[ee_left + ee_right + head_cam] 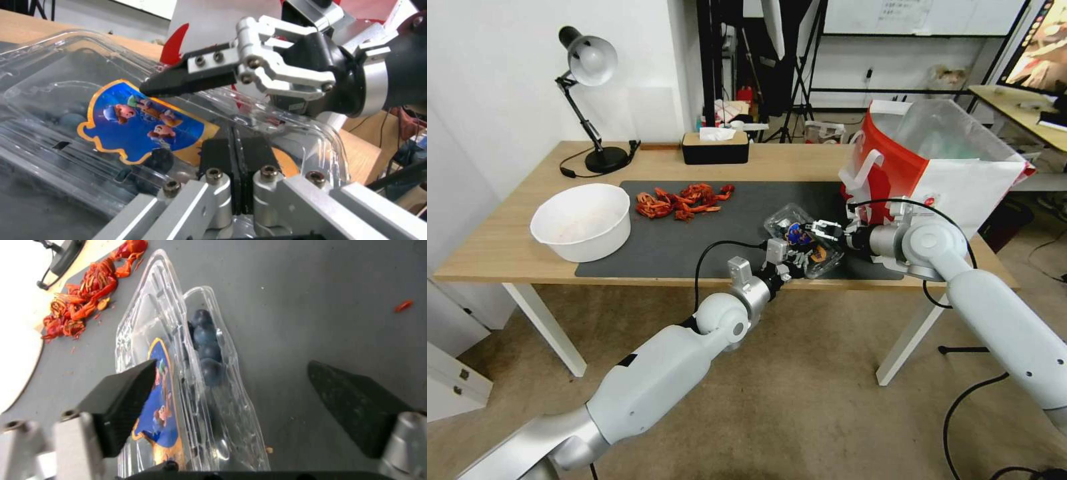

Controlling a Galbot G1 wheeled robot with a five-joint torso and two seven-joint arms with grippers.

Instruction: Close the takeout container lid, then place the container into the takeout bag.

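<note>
Head: I see one takeout container (pixel 804 243), clear clamshell, near edge of the grey mat (pixel 694 233), one red-white takeout bag (pixel 924 167) right.
Left wrist: left gripper (pixel 238 160) pads pressed together at the lid (pixel 111 100) rim.
Right wrist: right gripper (pixel 240 396) spread wide, four blueberries (pixel 206 346) visible.

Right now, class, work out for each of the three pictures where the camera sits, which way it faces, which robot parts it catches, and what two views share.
Head view: from the robot's head, forward and down over the table; both arms reach to the takeout container beside the takeout bag.
Left wrist view: on the left arm; the left gripper, fingers together, meets the lid; the right gripper shows beyond.
Right wrist view: on the right arm, facing the grey mat; its fingers are spread.
Shared: both wrist views show the lid's blue sticker.
</note>
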